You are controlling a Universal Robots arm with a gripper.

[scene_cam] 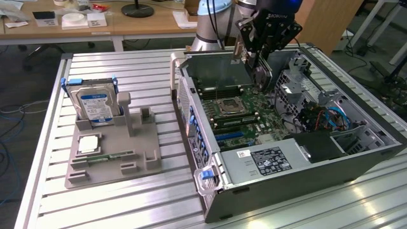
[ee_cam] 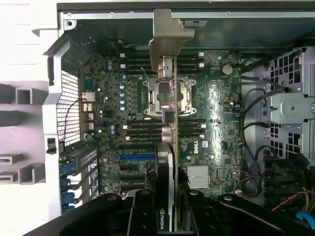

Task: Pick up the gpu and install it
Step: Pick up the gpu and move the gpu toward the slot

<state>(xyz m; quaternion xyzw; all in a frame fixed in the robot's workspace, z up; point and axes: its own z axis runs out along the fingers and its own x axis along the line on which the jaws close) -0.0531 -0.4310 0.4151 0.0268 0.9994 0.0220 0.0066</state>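
Exterior view: the black gripper of the arm is pinching the gpu, a thin flat card with a black cooler face, a dark circuit board and a silver metal end bracket. The card is held on its edge in the air over the open grey computer case, above the green motherboard. In the wrist view the gripper has its fingers pressed on both faces of the gpu. The card runs across the square processor socket, and its bracket is at the case wall. On the exterior view's left, a grey holder on the ribbed aluminium table carries a silver hard drive with a blue-white label.
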